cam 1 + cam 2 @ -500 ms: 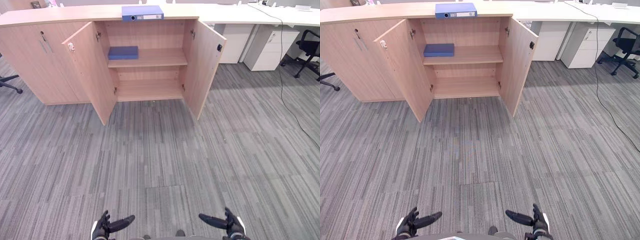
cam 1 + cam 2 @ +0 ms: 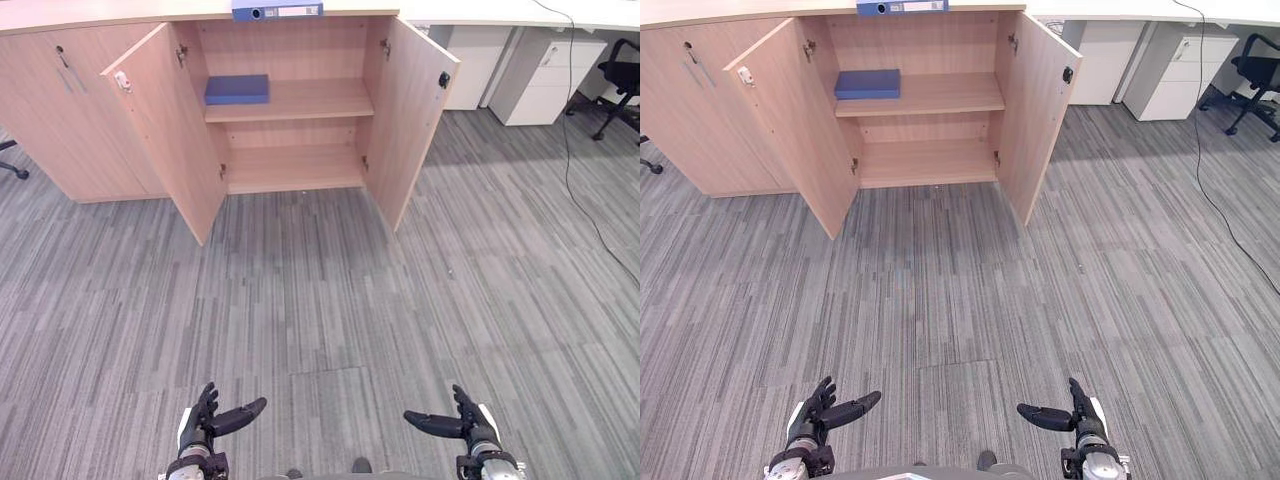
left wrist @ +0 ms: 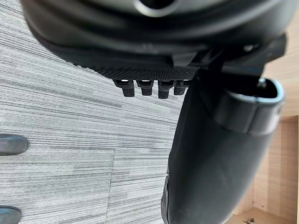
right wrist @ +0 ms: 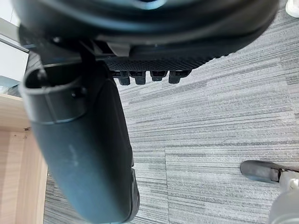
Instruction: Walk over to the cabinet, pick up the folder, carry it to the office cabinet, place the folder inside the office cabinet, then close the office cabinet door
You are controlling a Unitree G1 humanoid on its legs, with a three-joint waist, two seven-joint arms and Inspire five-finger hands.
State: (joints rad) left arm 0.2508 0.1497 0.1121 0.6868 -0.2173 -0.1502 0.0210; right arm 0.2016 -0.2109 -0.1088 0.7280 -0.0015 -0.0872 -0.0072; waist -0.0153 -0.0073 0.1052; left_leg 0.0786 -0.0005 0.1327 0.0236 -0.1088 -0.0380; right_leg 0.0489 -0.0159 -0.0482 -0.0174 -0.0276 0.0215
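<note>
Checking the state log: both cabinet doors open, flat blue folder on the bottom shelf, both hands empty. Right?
No: the left eye view shows the flat blue folder on the upper shelf, not the bottom one. Doors open, left hand and right hand empty: correct.

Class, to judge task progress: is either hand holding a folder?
No: the left hand and right hand are open and hold nothing, while a blue folder lies atop the cabinet.

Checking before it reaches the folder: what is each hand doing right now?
Left hand: open, holding nothing.
Right hand: open, holding nothing.
</note>
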